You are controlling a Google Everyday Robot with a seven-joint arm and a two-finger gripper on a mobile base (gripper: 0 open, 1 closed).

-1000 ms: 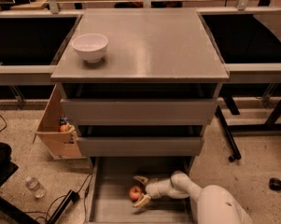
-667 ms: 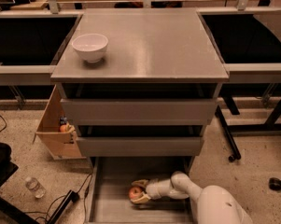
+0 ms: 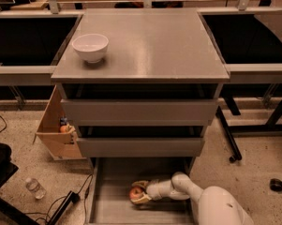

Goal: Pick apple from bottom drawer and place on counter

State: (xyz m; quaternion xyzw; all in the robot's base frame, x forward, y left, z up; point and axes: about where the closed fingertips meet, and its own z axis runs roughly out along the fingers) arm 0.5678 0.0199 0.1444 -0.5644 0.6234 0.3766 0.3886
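Note:
The apple (image 3: 135,193) is small, red-orange, and lies on the floor of the open bottom drawer (image 3: 112,205) at the foot of the cabinet. My gripper (image 3: 139,192) reaches in from the right on a white arm, and its fingers sit above and below the apple, closed around it. The counter (image 3: 150,41) is the big grey slab on top of the cabinet, far above the gripper.
A white bowl (image 3: 90,47) stands on the counter's left part. Two grey drawer fronts (image 3: 138,111) overhang the bottom drawer. A cardboard box (image 3: 56,130) with a small orange item stands left of the cabinet. A bottle (image 3: 35,187) and cables lie on the floor.
My gripper has shifted slightly left over the apple and its fingers have closed around it. The apple stays on the drawer floor.

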